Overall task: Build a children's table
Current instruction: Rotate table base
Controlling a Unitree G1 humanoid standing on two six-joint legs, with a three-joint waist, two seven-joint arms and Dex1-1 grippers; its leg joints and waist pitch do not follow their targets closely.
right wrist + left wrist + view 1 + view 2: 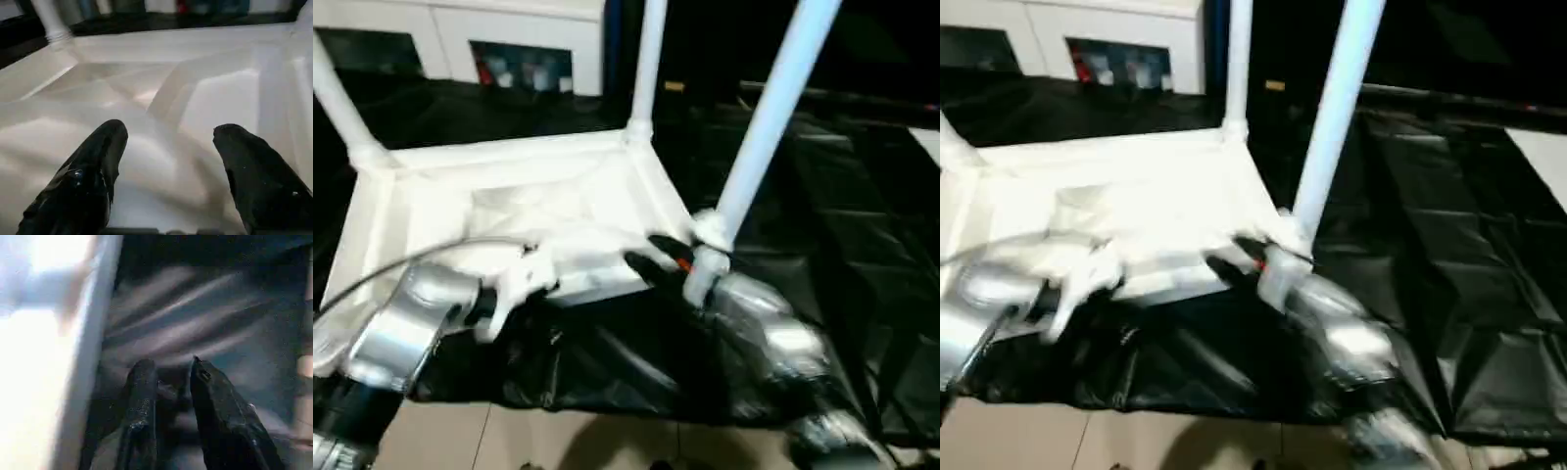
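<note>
The white children's table top [558,211] lies upside down on black sheeting, ribbed underside up. Three white legs stand in its corner sockets: far left [337,98], far right [646,59] and near right [773,108]. My right gripper [654,258] hovers over the near rim beside the near-right socket [710,235]. It is open, with its fingers [98,161] spread wide over the ribs and holding nothing. My left gripper [170,363] is at the near-left edge, over the black sheeting beside the white rim [93,357]. Its fingers are a little apart and empty.
Black sheeting [842,225] covers the work surface and hangs over its front edge. Pale floor tiles [509,441] show below. White cabinets [519,59] with small items stand at the back. A grey cable [411,259] runs over my left forearm [406,328].
</note>
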